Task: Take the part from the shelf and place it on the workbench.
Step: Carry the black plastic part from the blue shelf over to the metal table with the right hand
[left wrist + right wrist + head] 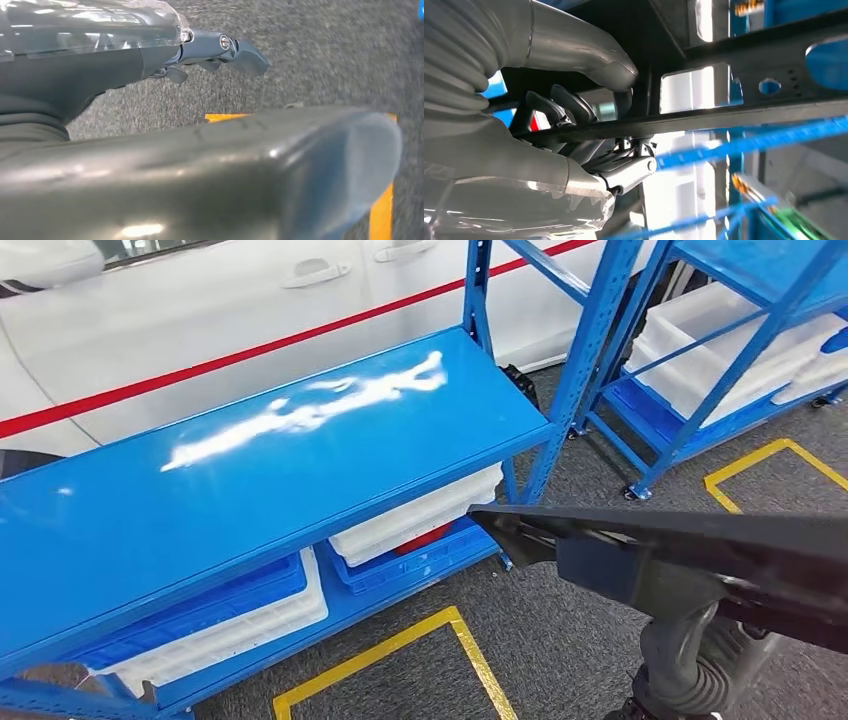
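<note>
The long flat black metal part (690, 540) lies crosswise in the clasping right hand (589, 145), beside the blue steel shelf (250, 470), while the left hand (220, 50) hangs empty, fingers loosely apart.

Black part off the shelf

You see the long, flat black part (700, 540) held level, just right of the blue shelf (250, 460), above the carpet.
</note>
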